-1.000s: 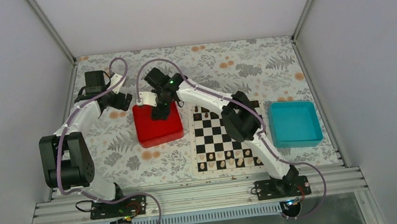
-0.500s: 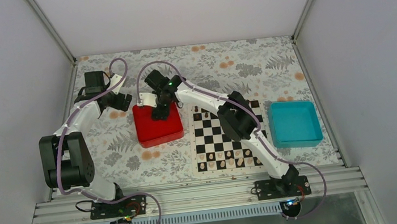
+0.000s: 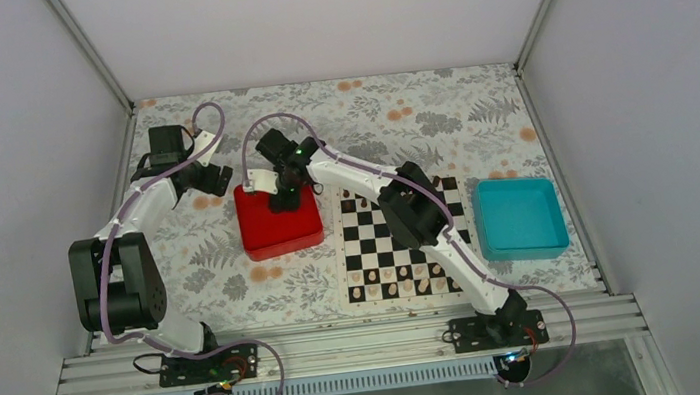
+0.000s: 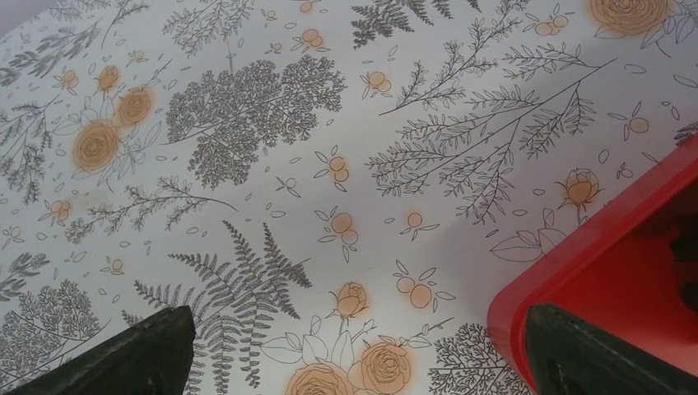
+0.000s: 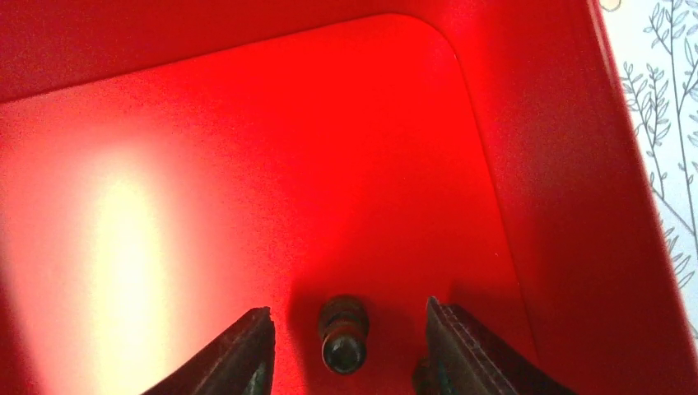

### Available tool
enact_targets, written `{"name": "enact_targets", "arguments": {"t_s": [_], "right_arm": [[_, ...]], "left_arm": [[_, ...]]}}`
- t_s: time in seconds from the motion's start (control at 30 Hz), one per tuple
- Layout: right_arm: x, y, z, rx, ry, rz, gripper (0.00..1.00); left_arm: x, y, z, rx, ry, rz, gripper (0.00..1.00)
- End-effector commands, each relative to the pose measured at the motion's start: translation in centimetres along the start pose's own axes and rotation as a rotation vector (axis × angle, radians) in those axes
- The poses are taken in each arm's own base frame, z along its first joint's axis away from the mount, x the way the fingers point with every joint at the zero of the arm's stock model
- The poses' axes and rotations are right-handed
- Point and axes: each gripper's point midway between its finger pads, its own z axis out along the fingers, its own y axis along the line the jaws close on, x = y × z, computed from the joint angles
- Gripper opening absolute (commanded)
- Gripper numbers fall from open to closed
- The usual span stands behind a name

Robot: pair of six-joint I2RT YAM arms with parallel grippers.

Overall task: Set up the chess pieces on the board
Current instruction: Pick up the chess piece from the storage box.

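Right wrist view shows the right gripper [image 5: 346, 311] down inside the red tray [image 5: 535, 123]. Its jaws have come closer around one dark chess piece [image 5: 344, 336], but gaps remain on both sides, so nothing is grasped yet. I judge that a pick is starting. The board [image 3: 363, 252] lies just beside the tray. The left gripper [image 4: 362, 350] hangs wide open over the floral tablecloth [image 4: 247, 123].
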Motion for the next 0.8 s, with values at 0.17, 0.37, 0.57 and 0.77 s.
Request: {"name": "enact_targets", "arguments": {"t_s": [0.17, 0.37, 0.57, 0.77], "right_arm": [[-0.3, 1.2, 1.2, -0.052, -0.002, -0.006, 0.36], [-0.2, 1.4, 1.2, -0.053, 0.008, -0.009, 0.19], [-1.3, 1.1, -1.2, -0.022, -0.022, -0.016, 0.07], [-3.4, 0.7, -6.1, 0.024, -0.080, -0.023, 0.07]], "left_arm": [[-0.3, 0.1, -0.5, 0.010, -0.027, 0.008, 0.98], [-0.3, 0.0, -0.6, 0.014, -0.028, 0.009, 0.97], [-0.4, 0.0, -0.6, 0.019, -0.030, 0.009, 0.97], [-0.4, 0.1, -0.8, 0.013, -0.032, 0.009, 0.97]]}}
